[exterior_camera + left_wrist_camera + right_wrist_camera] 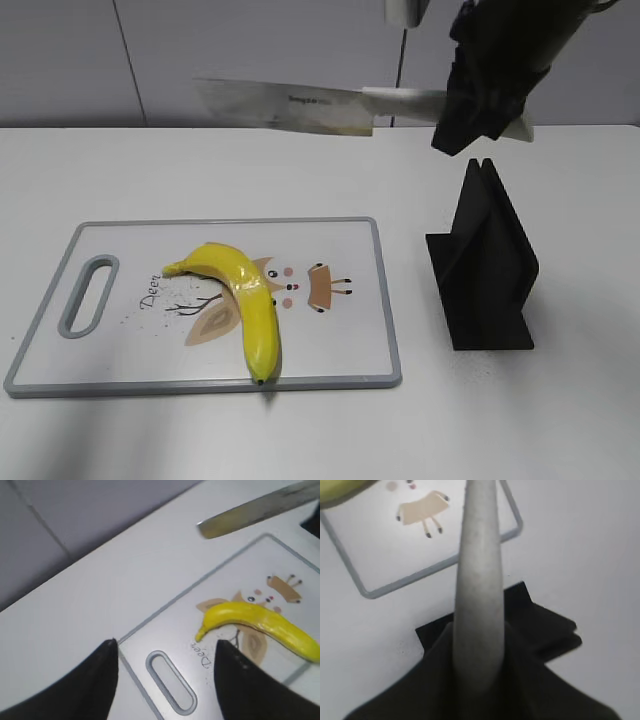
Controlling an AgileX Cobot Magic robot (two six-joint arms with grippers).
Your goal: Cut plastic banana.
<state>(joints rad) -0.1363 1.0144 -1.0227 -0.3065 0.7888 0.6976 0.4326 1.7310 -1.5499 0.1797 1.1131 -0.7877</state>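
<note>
The plastic banana (243, 300) lies on the white cutting board (340, 350), bright yellow and curved, its dark tip near the board's front edge. It also shows in the left wrist view (260, 622). My right gripper (478, 105) is shut on the knife (290, 105) by its grey handle (477, 590) and holds it level, high above the board's back edge, blade pointing left. The blade also shows in the left wrist view (255, 511). My left gripper (165, 652) is open and empty above the board's handle slot (170, 682); it does not show in the exterior view.
A black knife stand (485, 265) sits on the white table to the right of the board, below my right gripper, and also shows in the right wrist view (545, 625). The board has a grey rim and a cartoon deer print (300, 285).
</note>
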